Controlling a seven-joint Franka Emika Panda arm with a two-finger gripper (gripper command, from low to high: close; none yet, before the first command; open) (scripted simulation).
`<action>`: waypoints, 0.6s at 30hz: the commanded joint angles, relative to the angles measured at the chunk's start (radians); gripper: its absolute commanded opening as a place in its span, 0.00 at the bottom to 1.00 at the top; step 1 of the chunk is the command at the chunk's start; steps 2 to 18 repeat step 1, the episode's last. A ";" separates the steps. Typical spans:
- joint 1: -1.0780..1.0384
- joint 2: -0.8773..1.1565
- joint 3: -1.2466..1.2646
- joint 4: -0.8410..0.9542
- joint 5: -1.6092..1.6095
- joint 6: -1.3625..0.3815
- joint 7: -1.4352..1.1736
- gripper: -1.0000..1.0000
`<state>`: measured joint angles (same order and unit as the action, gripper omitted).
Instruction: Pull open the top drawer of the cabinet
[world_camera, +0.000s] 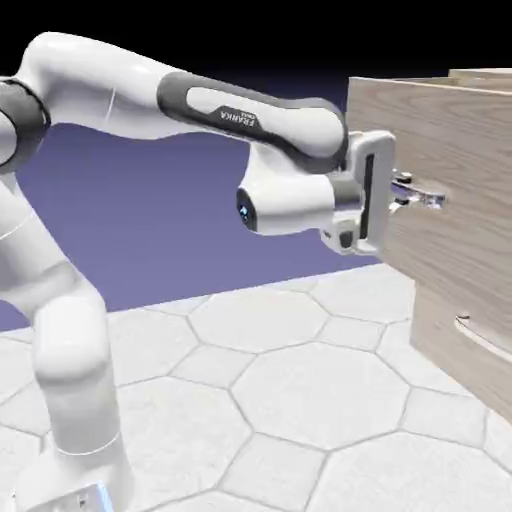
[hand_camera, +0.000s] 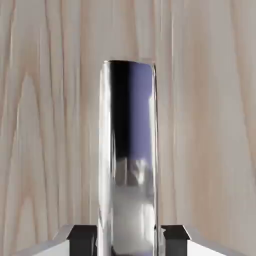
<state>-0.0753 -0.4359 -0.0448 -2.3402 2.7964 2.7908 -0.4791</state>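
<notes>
The tall pale beige wood-grain cabinet (world_camera: 455, 250) is standing at the right of the exterior view, and its top drawer (world_camera: 450, 170), the upper light wood-grain box, is already jutting well out from the cabinet's body toward the robot, overhanging the lower drawer front, whose slim silver handle (world_camera: 484, 340) is showing beneath it. The white Franka arm (world_camera: 150, 85) is reaching level from the left toward that drawer front, with its two-finger gripper (world_camera: 415, 196) pointing straight at the upper handle. In the hand view the slim silver bar handle (hand_camera: 129, 160) of the top drawer is filling the middle of the picture against the wood grain, and the two small dark finger tips (hand_camera: 82, 235) are sitting on either side of its near end. The pads are sitting against the metal on both sides, so the jaws are closed on the bar, gripping it. Judging by how far the drawer is projecting, the pull itself is looking largely or wholly done, and the step in hand appears to be letting go of the handle. The next move is calling for the jaws to open and the hand to draw straight back away from the drawer front, keeping the fingers clear of the bar so the drawer is not nudged shut or dragged sideways.
</notes>
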 joint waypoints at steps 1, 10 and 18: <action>0.002 -0.036 -0.004 -0.030 -0.007 0.006 0.004 1.00; 0.002 -0.036 -0.004 -0.030 -0.007 0.006 0.004 1.00; 0.002 -0.036 -0.004 -0.030 -0.007 0.006 0.004 1.00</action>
